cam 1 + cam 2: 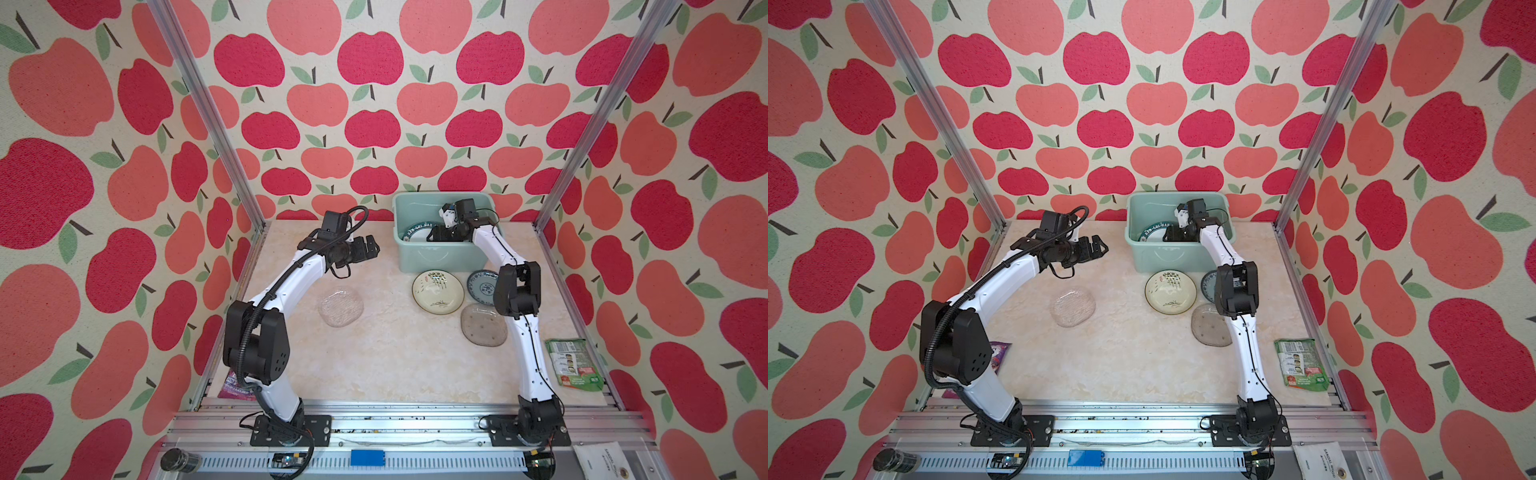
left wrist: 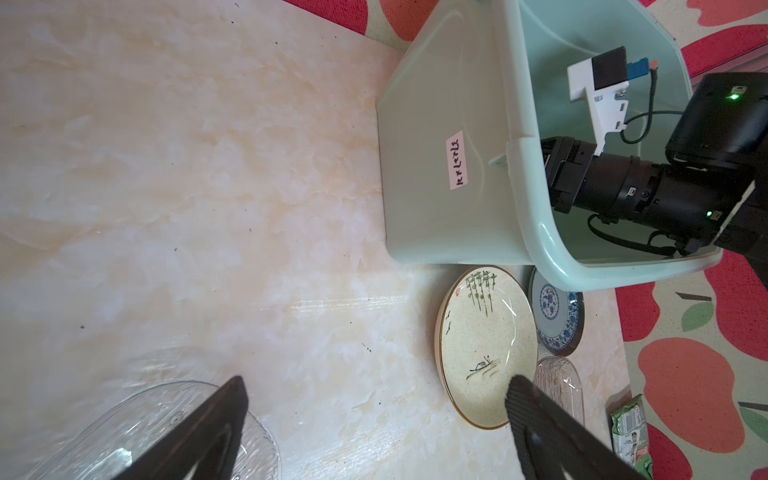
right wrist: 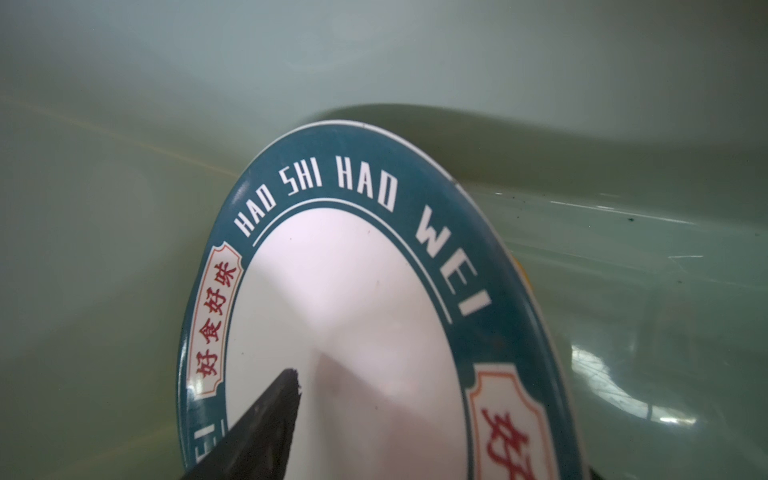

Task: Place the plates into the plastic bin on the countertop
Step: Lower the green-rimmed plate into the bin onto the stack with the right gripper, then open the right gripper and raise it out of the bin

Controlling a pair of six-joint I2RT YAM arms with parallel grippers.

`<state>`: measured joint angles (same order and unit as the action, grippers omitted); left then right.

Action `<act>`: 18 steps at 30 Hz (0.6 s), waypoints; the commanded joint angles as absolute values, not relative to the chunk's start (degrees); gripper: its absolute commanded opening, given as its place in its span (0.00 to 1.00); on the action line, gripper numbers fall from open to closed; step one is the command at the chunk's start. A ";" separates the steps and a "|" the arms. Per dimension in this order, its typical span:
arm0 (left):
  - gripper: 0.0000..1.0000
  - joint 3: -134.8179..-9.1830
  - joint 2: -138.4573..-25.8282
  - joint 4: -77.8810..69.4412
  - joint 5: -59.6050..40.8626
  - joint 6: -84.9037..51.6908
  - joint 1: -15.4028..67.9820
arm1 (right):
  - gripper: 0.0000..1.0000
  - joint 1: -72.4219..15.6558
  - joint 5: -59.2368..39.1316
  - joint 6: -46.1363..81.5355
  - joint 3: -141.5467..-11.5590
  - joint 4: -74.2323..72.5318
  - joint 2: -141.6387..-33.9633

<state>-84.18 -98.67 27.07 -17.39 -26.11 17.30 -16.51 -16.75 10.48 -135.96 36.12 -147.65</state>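
The mint-green plastic bin (image 1: 440, 259) stands at the back of the countertop (image 1: 395, 365). Inside it leans a white plate with a dark lettered rim (image 3: 353, 311). My right gripper (image 1: 434, 237) is down in the bin over that plate, jaws apart; one finger (image 3: 266, 428) shows above the plate's face and the other is hidden. In front of the bin lie a cream floral plate (image 1: 438, 291), a blue patterned plate (image 1: 480, 286) and a clear glass plate (image 1: 482, 324). A second clear glass plate (image 1: 340, 306) lies centre-left. My left gripper (image 1: 370, 247) hangs open and empty above the countertop, left of the bin.
A green snack packet (image 1: 573, 363) lies by the right rail. A purple packet (image 1: 237, 384) sits half hidden behind the left arm's base. The right arm's elbow (image 1: 517, 291) hangs over the blue plate. Aluminium rails frame the countertop, with apple-patterned walls behind.
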 commanded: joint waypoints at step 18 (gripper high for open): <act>0.99 -84.46 -93.85 29.76 -14.47 -25.15 16.31 | 0.85 -16.79 -5.31 7.38 -139.66 41.80 -141.33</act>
<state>-84.18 -95.90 28.14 -15.62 -25.98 16.60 -16.75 -6.09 8.75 -137.67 39.18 -145.38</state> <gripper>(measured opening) 0.992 0.849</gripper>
